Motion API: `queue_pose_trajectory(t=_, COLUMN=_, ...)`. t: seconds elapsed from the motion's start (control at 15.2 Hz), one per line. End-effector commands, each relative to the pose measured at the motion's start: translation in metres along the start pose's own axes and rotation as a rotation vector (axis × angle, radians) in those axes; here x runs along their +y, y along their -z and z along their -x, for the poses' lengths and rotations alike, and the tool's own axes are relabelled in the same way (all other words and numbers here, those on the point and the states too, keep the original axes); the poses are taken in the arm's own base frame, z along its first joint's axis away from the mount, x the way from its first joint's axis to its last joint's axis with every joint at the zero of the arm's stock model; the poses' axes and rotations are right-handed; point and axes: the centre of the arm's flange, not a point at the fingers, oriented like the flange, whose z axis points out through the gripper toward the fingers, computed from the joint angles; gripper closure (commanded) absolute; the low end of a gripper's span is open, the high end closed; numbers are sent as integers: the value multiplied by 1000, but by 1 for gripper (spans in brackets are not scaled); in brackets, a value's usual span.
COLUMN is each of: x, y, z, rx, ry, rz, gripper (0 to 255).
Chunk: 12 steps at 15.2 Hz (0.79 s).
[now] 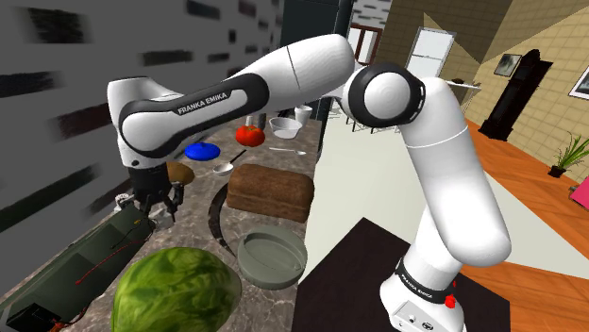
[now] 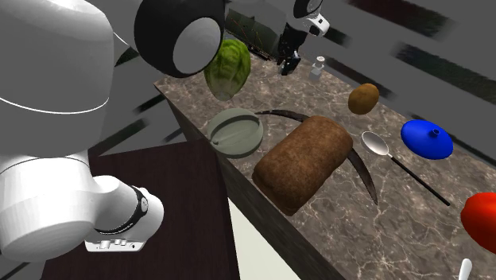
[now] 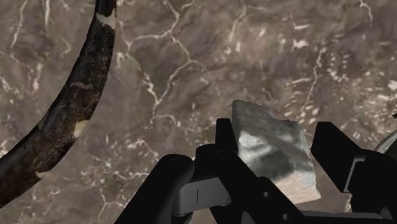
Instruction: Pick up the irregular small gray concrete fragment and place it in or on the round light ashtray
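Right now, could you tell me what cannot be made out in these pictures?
Wrist view: concrete fragment, lower end behind the gripper.
Wrist view: dark curved piece, ends cut by the edges.
Second exterior view: red object, cut by the right edge.
Same view: dark curved piece, middle hidden by the brown loaf.

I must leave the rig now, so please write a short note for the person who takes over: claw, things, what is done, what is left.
Claw: shut on the grey fragment, above the marble counter; lifted or not, cannot tell.
Ashtray: empty, at the counter's edge beside the brown loaf.
Done: grasp.
Left: carry the fragment to the ashtray and release it there.
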Motion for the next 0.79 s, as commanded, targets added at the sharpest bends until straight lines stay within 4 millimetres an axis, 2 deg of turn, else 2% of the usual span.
queue_pose_trajectory(t=0.0, x=-1, y=10, z=2, rx=0, ry=0, rz=0, gripper=255)
queue_pose_trajectory(t=0.07, x=-1, y=15, z=3, rx=0, ry=0, rz=0, gripper=255)
queue_pose_trajectory(t=0.73, x=83, y=-2, z=103, rx=0, ry=0, rz=0, gripper=255)
